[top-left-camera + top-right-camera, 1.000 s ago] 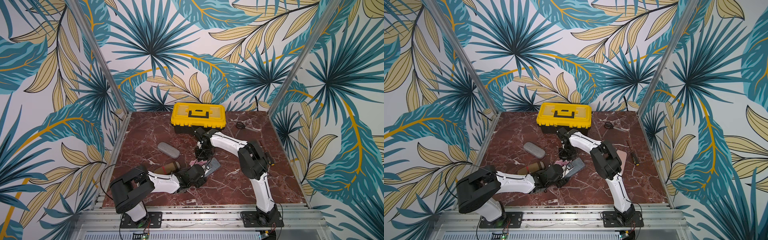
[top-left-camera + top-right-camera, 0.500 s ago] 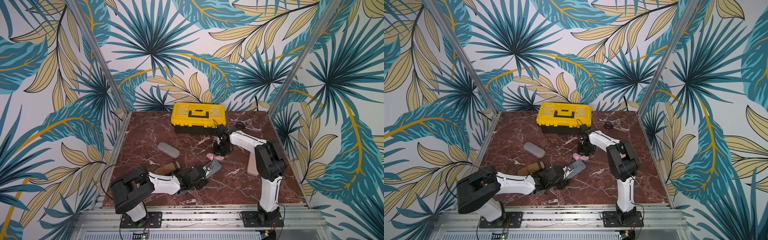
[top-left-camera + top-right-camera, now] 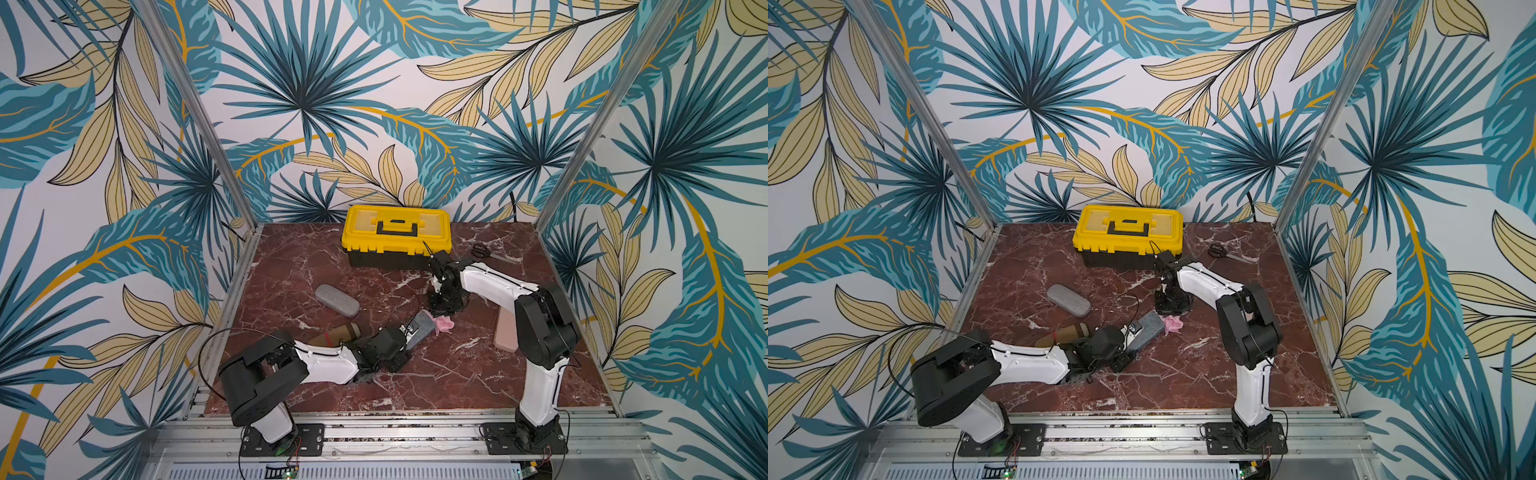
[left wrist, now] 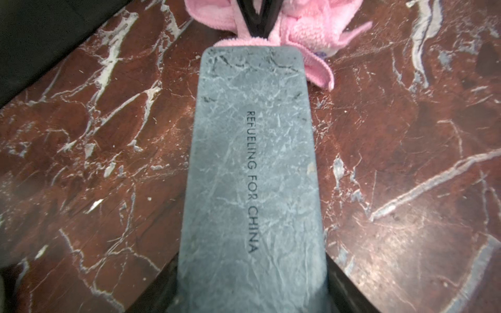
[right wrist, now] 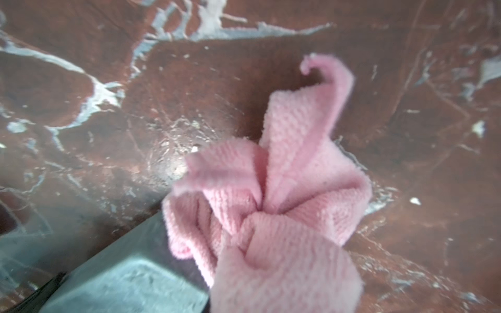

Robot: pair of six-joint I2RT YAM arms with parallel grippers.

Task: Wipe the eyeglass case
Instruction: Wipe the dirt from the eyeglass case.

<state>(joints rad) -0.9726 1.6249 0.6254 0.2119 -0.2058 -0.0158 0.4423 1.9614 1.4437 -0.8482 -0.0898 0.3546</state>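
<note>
Marble table (image 3: 457, 374), yellow toolbox (image 3: 397, 237) at its back, black scissors (image 3: 482, 250) nearby, grey oval pouch (image 3: 336, 300), brown cylinder (image 3: 336, 333), pink slab (image 3: 505, 332).

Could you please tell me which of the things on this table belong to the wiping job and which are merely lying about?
In the job:
- grey stone-patterned eyeglass case, gripped by the left tool
- pink cloth, pinched by the right tool

Lying about:
- yellow toolbox
- grey oval case
- brown case
- pale pink case
- scissors
</note>
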